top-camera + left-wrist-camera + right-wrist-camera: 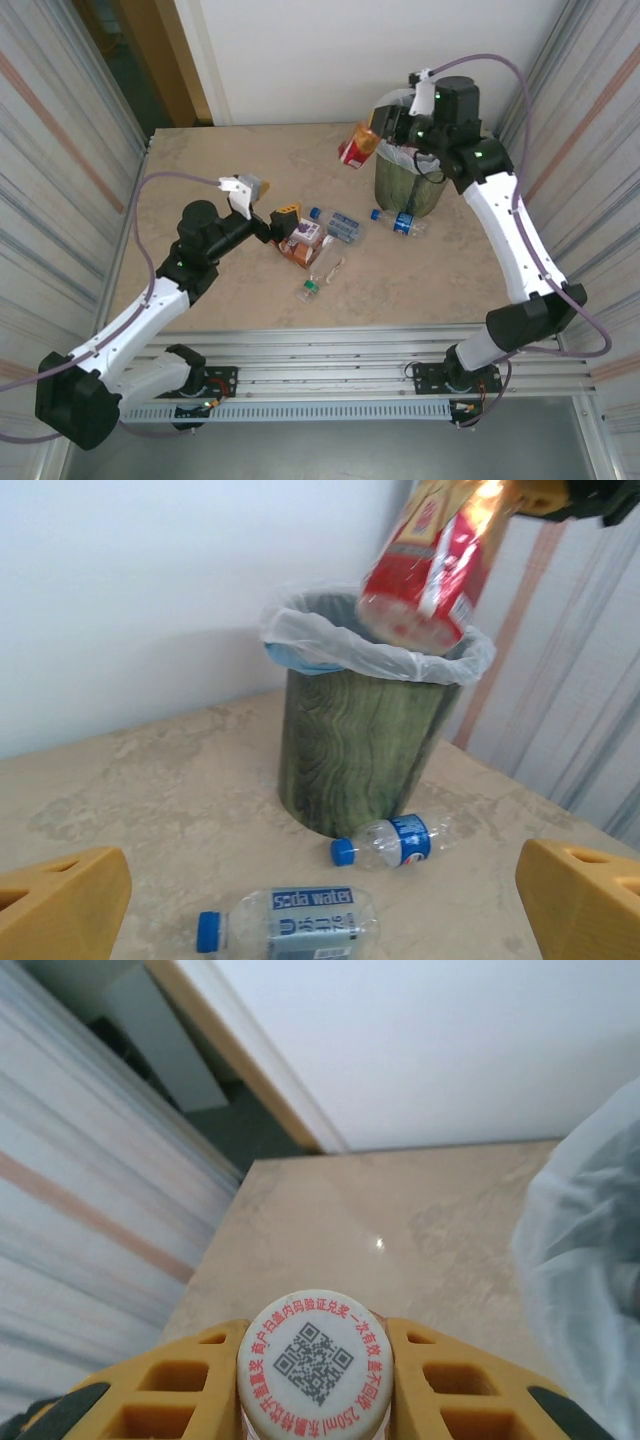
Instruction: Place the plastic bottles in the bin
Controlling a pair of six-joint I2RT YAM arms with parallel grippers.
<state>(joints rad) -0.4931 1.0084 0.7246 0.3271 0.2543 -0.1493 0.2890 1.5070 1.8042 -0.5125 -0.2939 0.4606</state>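
Red-labelled amber bottle up at the bin rim, clenched in my right pincer.
Bottle tilted, off the bench, white cap between the yellow fingers. My left pincer is released, at the bottle cluster mid-bench; a blue-labelled bottle lies beside the bin's foot.

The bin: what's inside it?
A white bag lines the bin; deeper inside is hidden by its rim and by the red-labelled bottle the right gripper holds close by.
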